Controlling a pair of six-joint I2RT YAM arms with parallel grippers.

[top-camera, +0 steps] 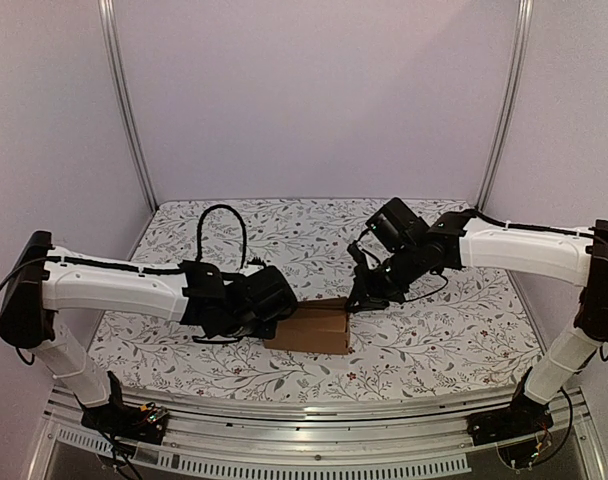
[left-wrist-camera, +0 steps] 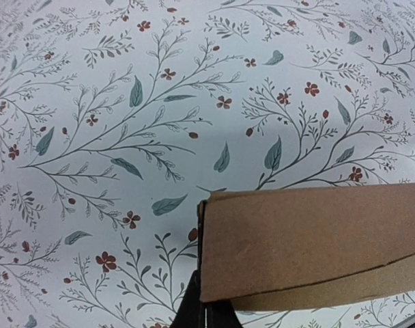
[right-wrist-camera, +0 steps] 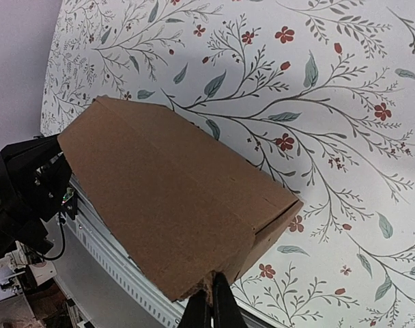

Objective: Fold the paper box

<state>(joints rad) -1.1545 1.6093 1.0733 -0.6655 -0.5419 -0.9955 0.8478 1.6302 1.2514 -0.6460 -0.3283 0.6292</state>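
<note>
Paper box (top-camera: pixel 306 328) mid-worktop (top-camera: pixel 434 340), between the arms. Left fingers (left-wrist-camera: pixel 192 316) and right fingers (right-wrist-camera: pixel 224 316) each pressed together, empty, at its ends. Risk: uneven push skids or crumples it, since nothing grips.

Nothing legible shows in any of the three views: no words, labels, brand marks, numbers or signs. The visible faces of the plain brown cardboard paper box (top-camera: pixel 309 330) are bare board with only creases and cut edges. The white floral-printed table cover (top-camera: pixel 434 340) under the box carries only grey-green leaves, thin branches and small red flowers.
</note>
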